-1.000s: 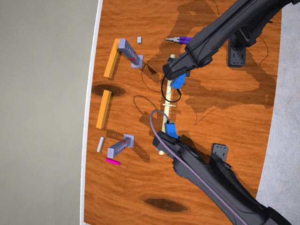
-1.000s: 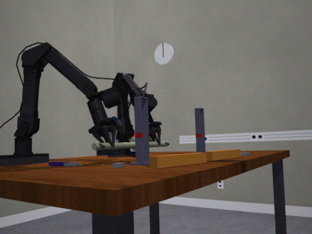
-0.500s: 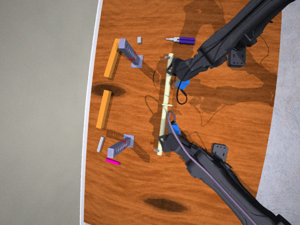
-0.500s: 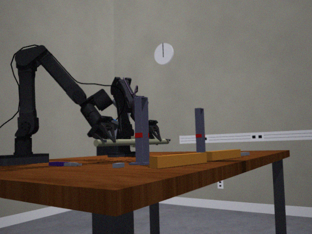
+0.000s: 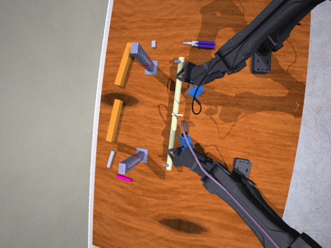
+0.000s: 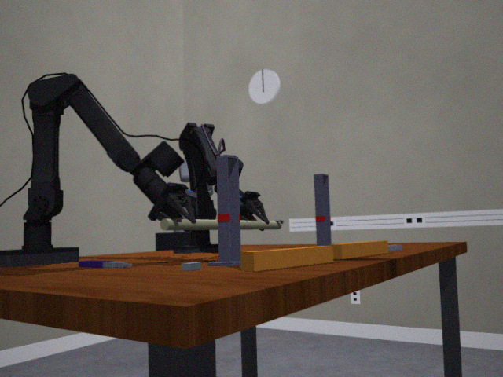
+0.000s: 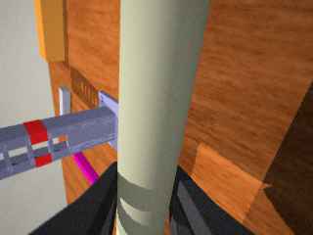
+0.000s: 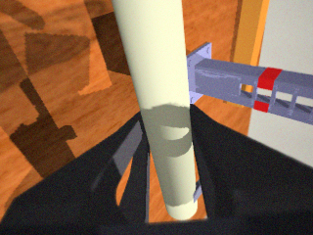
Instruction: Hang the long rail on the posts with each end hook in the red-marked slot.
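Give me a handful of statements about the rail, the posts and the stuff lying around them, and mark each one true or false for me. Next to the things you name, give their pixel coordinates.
1. The left end effector [image 5: 170, 152] [image 6: 266, 221] [image 7: 145, 172] and right end effector [image 5: 179, 76] [image 6: 193, 221] [image 8: 167, 116] both grip the long rail [image 5: 176, 102] [image 6: 207, 224] [image 7: 156, 88] [image 8: 156, 59]. True.
2. The rail already hangs on both posts [image 5: 141, 54] [image 5: 131, 161] [image 6: 228, 186] [image 6: 321, 195]. False: it is held away from them.
3. Each post bears red marking. True.
4. The orange bars [image 5: 123, 64] [image 5: 114, 120] [image 6: 288, 258] [image 6: 361, 249] are stacked. False: they lie separately on the table.
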Robot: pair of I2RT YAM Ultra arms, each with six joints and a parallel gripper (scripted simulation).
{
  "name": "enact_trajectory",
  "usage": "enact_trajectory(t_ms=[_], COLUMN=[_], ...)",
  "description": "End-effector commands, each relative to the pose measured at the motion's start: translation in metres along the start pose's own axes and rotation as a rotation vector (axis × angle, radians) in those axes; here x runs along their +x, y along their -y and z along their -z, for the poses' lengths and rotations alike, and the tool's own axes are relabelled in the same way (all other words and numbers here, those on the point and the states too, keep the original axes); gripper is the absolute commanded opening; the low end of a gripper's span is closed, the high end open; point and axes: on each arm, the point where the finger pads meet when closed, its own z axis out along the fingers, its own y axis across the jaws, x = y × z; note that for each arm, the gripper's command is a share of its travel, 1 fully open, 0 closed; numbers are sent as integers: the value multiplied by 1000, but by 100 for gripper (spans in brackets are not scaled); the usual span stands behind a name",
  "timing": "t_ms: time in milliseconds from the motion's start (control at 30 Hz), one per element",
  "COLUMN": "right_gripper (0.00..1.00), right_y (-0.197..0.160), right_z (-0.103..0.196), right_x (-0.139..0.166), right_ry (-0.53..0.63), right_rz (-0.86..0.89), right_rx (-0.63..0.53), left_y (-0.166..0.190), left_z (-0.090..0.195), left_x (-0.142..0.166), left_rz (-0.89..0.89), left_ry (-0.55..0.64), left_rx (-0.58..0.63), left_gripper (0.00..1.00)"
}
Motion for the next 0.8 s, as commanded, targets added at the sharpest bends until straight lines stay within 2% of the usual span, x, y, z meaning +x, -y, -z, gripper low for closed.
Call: enact_trajectory(t_ms=[0,767], right_gripper=[18,18], right_y=[39,85], right_z=[-9,-59], right_x=[-3,-3], right_ry=[-2,0], right_rz=[-25,-27], right_rx=[86,66], left_y=[-40,-90], left_z=[-8,-56], left_x=[1,2], left_rz=[9,5], left_ry=[-13,-14], left_rx=[-91,-77], left_gripper=[19,19])
